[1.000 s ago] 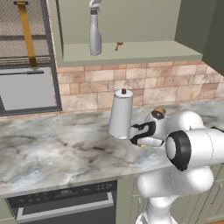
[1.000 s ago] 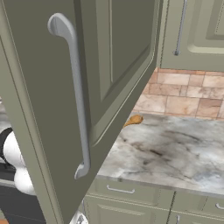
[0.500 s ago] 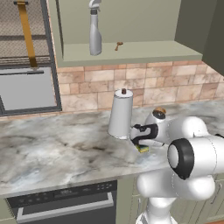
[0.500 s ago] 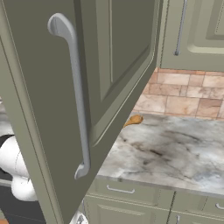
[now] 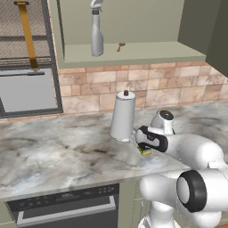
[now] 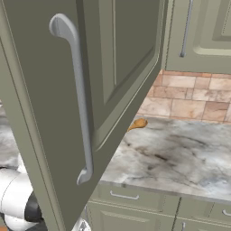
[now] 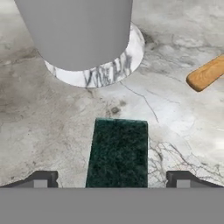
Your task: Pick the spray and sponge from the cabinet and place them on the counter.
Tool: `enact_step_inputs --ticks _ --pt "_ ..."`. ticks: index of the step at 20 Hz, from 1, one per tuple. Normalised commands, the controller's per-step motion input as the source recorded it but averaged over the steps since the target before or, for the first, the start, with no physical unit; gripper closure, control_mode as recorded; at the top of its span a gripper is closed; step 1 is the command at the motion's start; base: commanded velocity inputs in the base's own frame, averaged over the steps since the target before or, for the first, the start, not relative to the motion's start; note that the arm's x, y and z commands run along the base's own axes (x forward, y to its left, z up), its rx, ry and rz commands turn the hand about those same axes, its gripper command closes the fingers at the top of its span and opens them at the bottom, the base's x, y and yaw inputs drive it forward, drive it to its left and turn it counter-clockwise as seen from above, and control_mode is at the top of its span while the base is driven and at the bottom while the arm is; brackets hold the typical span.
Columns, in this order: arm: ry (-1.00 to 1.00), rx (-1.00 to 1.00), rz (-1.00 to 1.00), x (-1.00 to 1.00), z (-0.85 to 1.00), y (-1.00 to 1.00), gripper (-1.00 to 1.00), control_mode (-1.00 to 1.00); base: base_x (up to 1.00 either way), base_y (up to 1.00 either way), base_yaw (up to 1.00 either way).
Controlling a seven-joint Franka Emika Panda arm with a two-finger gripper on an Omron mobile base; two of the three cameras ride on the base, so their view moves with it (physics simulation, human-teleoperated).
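We see a glossy veined marble counter (image 7: 52, 127) and a matt, rough green-topped sponge (image 7: 118, 153). At two o'clock lies a smooth wooden spoon (image 7: 206, 73).

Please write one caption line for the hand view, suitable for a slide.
Open hand above the sponge on the marble counter, near the paper-towel roll and a wooden spoon handle.

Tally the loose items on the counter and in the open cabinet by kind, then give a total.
Spray bottle: 1, in the cabinet
Sponge: 1, on the counter
Paper-towel roll: 1, on the counter
Wooden spoon: 1, on the counter
Small brown item, too small to identify: 1, in the cabinet
Total: 5
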Motion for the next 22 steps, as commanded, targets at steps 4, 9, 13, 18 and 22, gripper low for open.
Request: enact_step_inputs --ticks 4,9,13,18,22 --pt "0.04 0.0 0.0 -0.19 0.55 0.0 -1.0 -1.0 0.0 0.0 0.0" --pt "0.01 0.0 0.01 -0.24 0.63 0.0 -1.0 -1.0 0.0 0.0 0.0" --pt "0.0 0.01 0.03 -0.22 0.59 0.0 -1.0 -1.0 0.0 0.0 0.0" --pt "-0.02 0.02 0.05 -0.12 0.46 0.0 -1.0 -1.0 0.0 0.0 0.0" --pt "-0.17 0.04 0.11 -0.09 0.15 0.01 -1.0 -1.0 0.0 0.0 0.0"
